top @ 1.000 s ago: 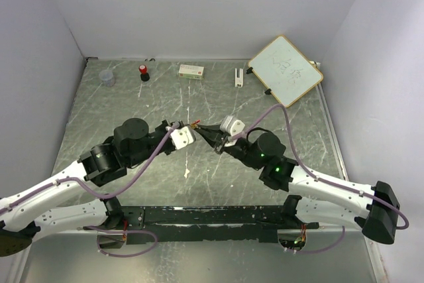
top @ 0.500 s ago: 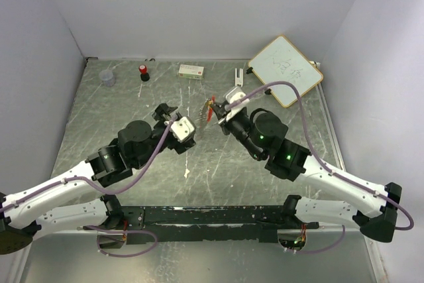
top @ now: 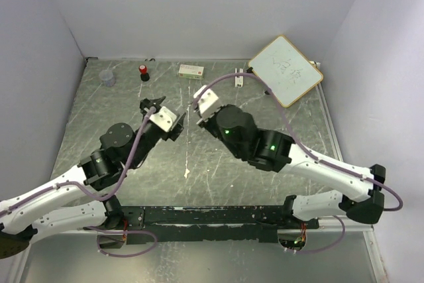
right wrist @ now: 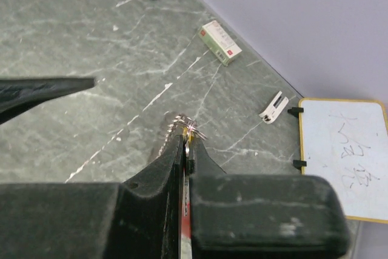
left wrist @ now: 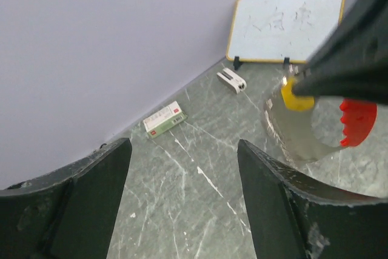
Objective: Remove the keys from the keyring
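Soft, even light fills the enclosure; shadows lie faint on the table (top: 93,117); close fingers (right wrist: 260,210) blur in wrist views.

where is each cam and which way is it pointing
Top external: above and behind the bases, looking down on the table; both arms show.
Left wrist: on the left arm, facing the back wall; open left gripper frames it.
Right wrist: on the right arm, looking down and back; right gripper shut on the keys.
Both wrist views share the keyring and whiteboard.
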Motion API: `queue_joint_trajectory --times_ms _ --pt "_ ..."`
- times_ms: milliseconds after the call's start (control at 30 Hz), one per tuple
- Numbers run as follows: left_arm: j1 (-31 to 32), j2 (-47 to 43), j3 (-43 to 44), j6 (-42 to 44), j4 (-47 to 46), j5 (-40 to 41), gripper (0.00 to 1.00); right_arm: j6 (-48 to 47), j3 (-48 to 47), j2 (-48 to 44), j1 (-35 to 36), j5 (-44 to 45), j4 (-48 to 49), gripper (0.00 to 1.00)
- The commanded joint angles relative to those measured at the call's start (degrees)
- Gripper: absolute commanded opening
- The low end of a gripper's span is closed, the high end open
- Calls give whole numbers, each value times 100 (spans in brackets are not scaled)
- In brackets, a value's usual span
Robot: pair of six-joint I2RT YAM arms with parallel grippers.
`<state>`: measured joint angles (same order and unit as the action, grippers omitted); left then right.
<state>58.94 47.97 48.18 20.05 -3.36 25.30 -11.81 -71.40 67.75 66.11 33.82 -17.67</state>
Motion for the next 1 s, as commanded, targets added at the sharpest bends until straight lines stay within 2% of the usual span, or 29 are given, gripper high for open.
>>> queue_joint_trajectory --times_ms 0,67,200,300,367,400,467,533,667,800,967 --pt "-5 -263 -84 -119 -525 254 81 -79 -796 556 589 1024 -1416 0" --pt "-9 -314 -96 -181 -458 206 81 146 -1136 867 769 1300 -1960 0" --pt "-3 -529 -290 -360 -448 -118 80 540 -1734 1211 922 841 -2778 0" --pt "-8 -772 -479 -392 -434 -294 69 548 -1678 1010 1050 963 -2651 0" --pt "-3 -971 -640 -386 -491 -313 57 496 -1540 763 1057 839 -2418 0" --pt "-5 -1050 -711 -354 -506 -366 56 477 -1472 638 1062 733 -2305 0" --pt "-9 -1191 -806 -229 -485 -767 57 447 -1350 411 1062 551 -2115 0" --pt "-6 -1328 -915 -51 -503 -1520 58 452 -1288 250 1060 448 -1976 0" --pt "-8 -1436 -1099 141 -625 -2439 55 426 -1241 86 1062 27 -1921 0" --pt "-6 -1261 -1073 121 -822 -2730 56 408 -1245 16 1058 -336 -2003 0" --pt "-12 -1196 -1001 -103 -1235 -2712 53 456 -1301 75 1071 -286 -2253 0"
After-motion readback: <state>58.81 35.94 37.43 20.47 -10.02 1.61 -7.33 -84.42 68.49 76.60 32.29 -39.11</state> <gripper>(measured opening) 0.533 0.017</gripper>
